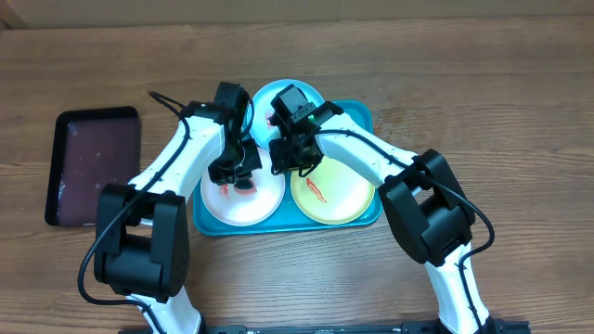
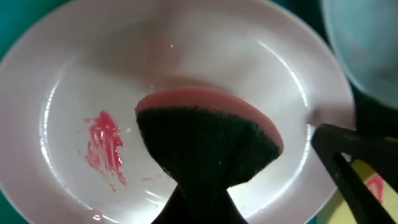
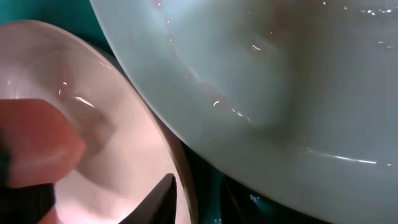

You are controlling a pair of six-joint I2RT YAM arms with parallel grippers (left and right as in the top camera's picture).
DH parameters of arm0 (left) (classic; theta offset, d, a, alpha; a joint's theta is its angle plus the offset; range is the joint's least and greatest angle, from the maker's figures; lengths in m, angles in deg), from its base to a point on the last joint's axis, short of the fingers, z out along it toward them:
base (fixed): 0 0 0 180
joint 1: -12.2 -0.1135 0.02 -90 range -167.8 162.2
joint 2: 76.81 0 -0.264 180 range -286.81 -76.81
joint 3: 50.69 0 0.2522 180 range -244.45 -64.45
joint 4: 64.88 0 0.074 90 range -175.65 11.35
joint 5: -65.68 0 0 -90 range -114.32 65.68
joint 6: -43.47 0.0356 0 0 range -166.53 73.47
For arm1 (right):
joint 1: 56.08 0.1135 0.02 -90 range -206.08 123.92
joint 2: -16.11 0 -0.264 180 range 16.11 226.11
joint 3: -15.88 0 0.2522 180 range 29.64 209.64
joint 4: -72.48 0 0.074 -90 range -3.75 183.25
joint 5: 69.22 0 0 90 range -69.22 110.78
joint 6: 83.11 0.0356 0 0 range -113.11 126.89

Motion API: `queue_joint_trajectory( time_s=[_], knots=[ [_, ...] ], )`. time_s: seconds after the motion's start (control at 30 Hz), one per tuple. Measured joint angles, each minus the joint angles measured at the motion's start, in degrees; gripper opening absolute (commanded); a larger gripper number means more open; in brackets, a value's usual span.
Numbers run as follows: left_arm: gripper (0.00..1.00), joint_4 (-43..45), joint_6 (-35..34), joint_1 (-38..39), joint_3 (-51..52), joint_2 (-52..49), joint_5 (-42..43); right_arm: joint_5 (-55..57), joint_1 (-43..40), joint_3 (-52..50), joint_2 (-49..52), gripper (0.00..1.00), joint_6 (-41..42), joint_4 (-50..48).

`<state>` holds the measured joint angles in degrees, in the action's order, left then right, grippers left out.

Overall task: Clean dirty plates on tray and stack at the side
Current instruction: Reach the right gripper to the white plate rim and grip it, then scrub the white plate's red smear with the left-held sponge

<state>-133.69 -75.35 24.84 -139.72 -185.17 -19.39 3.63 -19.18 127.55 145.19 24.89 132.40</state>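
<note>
The turquoise tray holds three plates. The white plate is front left and has a red smear. The yellow-green rimmed plate, also smeared red, is front right. The pale blue plate is at the back. My left gripper is shut on a pink and dark green sponge, which presses on the white plate. My right gripper grips the white plate's right rim. One finger lies inside the rim; the other is just outside it. The pale blue plate sits just beyond.
A smaller dark maroon tray lies on the wooden table, left of the turquoise tray. Both arms cross over the tray from the front, close together. My right gripper's finger shows at the white plate's right edge in the left wrist view.
</note>
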Motion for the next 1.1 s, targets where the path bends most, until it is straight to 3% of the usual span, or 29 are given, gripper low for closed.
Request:
queue_joint_trajectory(
  time_s=[0.07,0.17,0.33,0.6,0.83,1.1],
  knots=[
    [0.05,1.20,-0.02,0.00,1.49,0.00,0.15,0.02,0.00,0.00,0.02,0.22,0.00,0.04],
    [0.26,1.75,-0.15,0.00,2.91,0.00,0.44,0.04,0.00,0.00,0.04,0.22,0.04,-0.02],
    [0.43,2.56,-0.92,0.00,3.19,0.00,0.52,0.04,0.00,0.00,0.07,0.22,0.00,-0.15],
    [0.42,2.51,0.59,-0.02,3.19,0.00,0.50,0.04,0.00,0.00,0.11,0.22,-0.02,-0.17],
    [0.20,1.79,1.07,-0.02,3.19,0.00,-0.48,0.04,0.00,0.00,0.11,0.22,-0.04,-0.20],
    [0.15,2.49,1.29,0.02,3.61,0.02,-1.33,0.02,0.00,0.00,0.11,0.22,-0.04,-0.07]
  ],
)
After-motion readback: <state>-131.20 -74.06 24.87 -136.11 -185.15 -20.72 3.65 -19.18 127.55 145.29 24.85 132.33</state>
